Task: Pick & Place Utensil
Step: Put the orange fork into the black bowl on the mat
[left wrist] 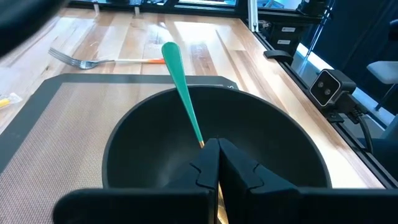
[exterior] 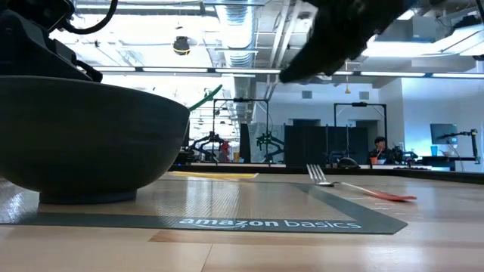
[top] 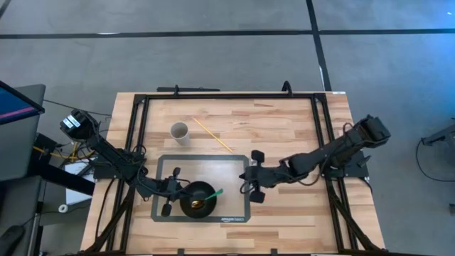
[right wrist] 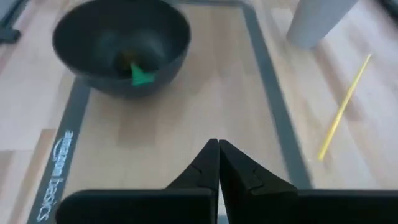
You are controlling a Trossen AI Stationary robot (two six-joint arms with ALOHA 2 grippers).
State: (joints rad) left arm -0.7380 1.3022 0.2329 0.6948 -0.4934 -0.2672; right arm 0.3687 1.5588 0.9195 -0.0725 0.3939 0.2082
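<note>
Overhead view: a wooden bench (top: 284, 135) fills the centre of the frame, with a dark mat (top: 231, 167) in its lower middle. On the mat sits a black bowl (top: 198, 198) holding a green utensil (top: 213, 193), whose handle pokes over the bowl's right rim. The left claw (top: 169, 190) sits just left of the bowl; the right claw (top: 254, 174) hovers at the mat's right edge. A white cup (top: 179, 131) and a yellow stick (top: 212, 134) lie above the mat.

Table-level view: the bowl (exterior: 83, 140) looms large at left, the green handle (exterior: 206, 97) rising past its rim. A fork with an orange handle (exterior: 355, 186) lies on the bench at centre right.

Left wrist view: the left claw (left wrist: 218, 167) is pressed together over the bowl (left wrist: 267, 134); the green utensil (left wrist: 181, 90) leans inside. The fork (left wrist: 93, 61) lies at upper left.

Right wrist view: the right claw (right wrist: 218, 167) is pressed together above the mat (right wrist: 267, 81), pinching nothing. The bowl (right wrist: 118, 43) with the green utensil (right wrist: 142, 76) sits upper left, the yellow stick (right wrist: 344, 107) at right, the cup (right wrist: 320, 20) upper right.
</note>
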